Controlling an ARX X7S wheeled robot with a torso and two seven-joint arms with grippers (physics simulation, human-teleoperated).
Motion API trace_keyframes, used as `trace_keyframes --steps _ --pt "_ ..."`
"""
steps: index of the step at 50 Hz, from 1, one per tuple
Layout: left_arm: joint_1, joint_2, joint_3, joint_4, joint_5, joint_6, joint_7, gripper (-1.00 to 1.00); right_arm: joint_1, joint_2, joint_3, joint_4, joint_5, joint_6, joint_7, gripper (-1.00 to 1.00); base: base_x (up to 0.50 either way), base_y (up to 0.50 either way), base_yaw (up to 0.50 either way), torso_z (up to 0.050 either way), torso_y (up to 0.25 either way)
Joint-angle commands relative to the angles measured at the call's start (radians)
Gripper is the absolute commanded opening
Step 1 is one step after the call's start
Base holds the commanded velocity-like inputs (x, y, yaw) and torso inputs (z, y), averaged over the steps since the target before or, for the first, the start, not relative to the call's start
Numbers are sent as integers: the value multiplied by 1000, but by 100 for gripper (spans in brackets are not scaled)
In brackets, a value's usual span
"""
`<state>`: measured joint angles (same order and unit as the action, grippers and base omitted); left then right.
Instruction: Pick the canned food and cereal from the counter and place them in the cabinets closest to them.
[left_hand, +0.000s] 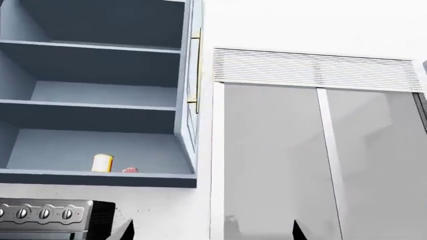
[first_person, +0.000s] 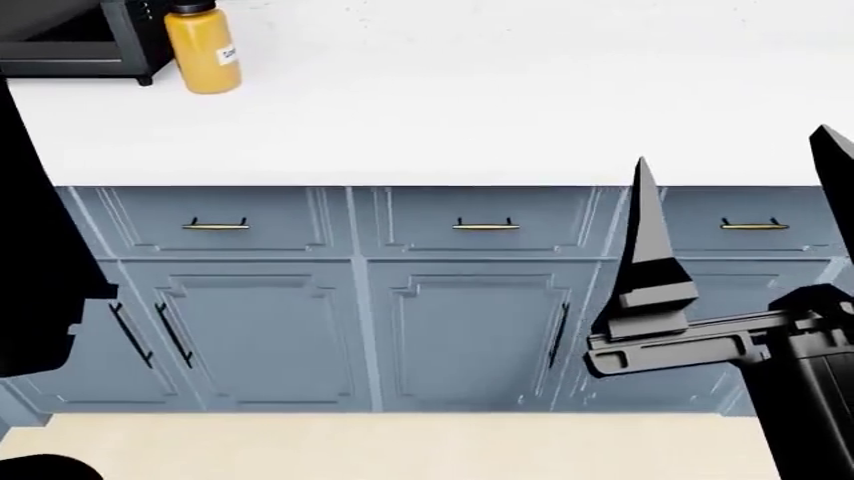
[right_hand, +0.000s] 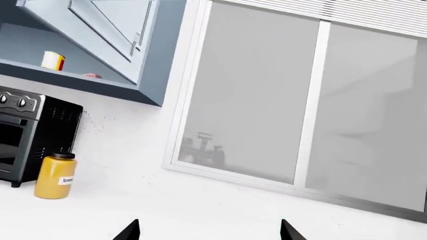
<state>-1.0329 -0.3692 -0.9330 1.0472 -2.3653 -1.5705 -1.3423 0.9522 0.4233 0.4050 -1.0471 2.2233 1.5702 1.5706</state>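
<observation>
1. One can (left_hand: 102, 163) stands on the lowest shelf of the open wall cabinet (left_hand: 93, 178), upright, near the shelf's middle; the right wrist view shows it too, small and far.
2. One small pink item (left_hand: 130, 170) lies just right of the can on the same shelf; what it is cannot be told.
3. The cabinet shows three shelves; the upper two look bare.
4. No cereal box shows in any view.
5. One orange jar (first_person: 203, 48) with a black cap stands on the counter (first_person: 507, 100), at its far left, just right of one black oven (right_hand: 27, 140).
6. One window (right_hand: 300, 100) with two panes sits right of the cabinet.
7. Below the counter run three drawers with brass handles (first_person: 485, 226) and cupboard doors with dark handles.
8. Right gripper (first_person: 734, 180): two fingers stand well apart, nothing between them.
9. Left gripper (left_hand: 212, 231): only two dark tips show, spread wide and holding nothing.
</observation>
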Motion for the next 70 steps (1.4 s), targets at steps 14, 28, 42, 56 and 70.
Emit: trace_keyframes --steps 14,28,42,56,70 --pt "-11 -2 17 0 -34 0 -46 100 5 2 -19 0 -9 0 0 100 0 -500 0 0 0" --pt "19 -10 29 0 127 0 61 100 5 2 -31 0 -18 0 0 100 0 -500 0 0 0" --pt "14 -11 37 0 93 0 28 100 9 0 -51 0 -23 0 0 100 0 -500 0 0 0" --pt "8 -15 47 0 82 0 8 100 7 -3 -58 0 -24 0 0 100 -1 -500 0 0 0" --pt "10 -16 45 0 80 0 11 100 5 -10 -80 0 -39 0 0 100 -1 -500 0 0 0"
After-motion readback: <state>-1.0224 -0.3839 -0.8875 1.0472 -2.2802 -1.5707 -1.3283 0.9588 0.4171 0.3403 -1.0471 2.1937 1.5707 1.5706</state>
